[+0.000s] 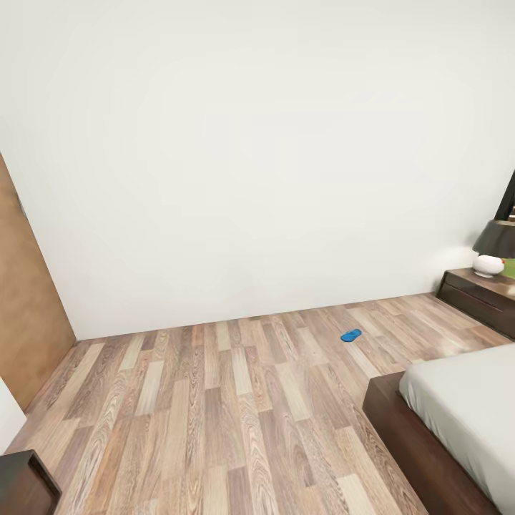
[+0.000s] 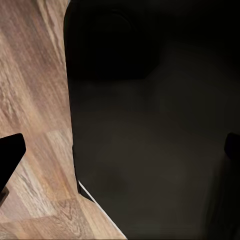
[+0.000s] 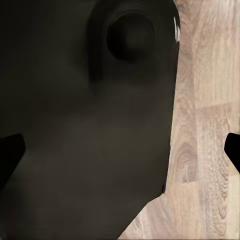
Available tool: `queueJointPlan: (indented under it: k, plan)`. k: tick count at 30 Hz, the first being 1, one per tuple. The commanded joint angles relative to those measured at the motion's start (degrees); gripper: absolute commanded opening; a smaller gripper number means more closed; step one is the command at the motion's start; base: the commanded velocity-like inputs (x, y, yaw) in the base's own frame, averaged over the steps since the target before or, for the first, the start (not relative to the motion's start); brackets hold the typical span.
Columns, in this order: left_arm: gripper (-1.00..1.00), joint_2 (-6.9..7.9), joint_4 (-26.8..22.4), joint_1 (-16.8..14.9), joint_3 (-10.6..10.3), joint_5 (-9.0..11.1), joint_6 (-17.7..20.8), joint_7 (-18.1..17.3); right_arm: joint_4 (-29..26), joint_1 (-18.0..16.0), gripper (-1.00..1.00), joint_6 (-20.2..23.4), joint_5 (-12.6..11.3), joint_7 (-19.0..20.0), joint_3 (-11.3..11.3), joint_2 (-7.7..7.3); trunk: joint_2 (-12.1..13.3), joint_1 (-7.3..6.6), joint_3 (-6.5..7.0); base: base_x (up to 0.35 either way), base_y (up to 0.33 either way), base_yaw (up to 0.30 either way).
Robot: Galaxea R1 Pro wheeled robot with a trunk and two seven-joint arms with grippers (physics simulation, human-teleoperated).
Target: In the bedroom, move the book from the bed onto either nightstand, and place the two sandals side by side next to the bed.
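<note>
**Grippers spread over dark bodywork; one sandal lies far across the floor**

In the left wrist view the left gripper has its two dark fingertips at opposite edges of the picture, spread wide with nothing between them. Behind them a large, dim black shape blocks much of the view; its form is hard to make out, and it looks like part of the robot's own body. Beside it runs a strip of wood-plank floor.

The right gripper is likewise spread, a dark fingertip at each edge and nothing pinched. A black rounded shape with a circular hollow covers most of that view, too murky to name, with pale planks alongside.

From the head camera, neither arm can be placed against the room. One blue sandal lies flat on the floor well out ahead, near the foot of the white wall, apart from the bed. The bed is cut off at the lower right: a corner of dark frame and pale mattress shows. Beyond it, at the right edge, stands a nightstand, partly cropped, carrying a lamp with a dark shade and white base; a small green thing beside it is too cropped to tell. A brown door is at the left edge, and a dark wooden corner at the lower left is cut off.
</note>
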Motion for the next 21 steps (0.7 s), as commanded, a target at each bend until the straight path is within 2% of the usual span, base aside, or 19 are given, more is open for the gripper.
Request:
queueJointPlan:
  k: [1,21]
  plan:
    - [1.00,0.28,-0.3,-0.3,-0.1,-0.1,-0.1,0.2,0.3,-0.1,1.00,-0.1,0.3,-0.2,0.3,-0.33,0.0,0.00,-0.03,0.000,0.000,0.000]
    - [1.00,0.27,-0.3,-0.7,-0.1,-0.1,0.0,0.2,0.3,-0.1,1.00,-0.1,0.6,-0.2,0.3,-0.44,0.0,0.00,-0.03,0.000,0.000,0.000]
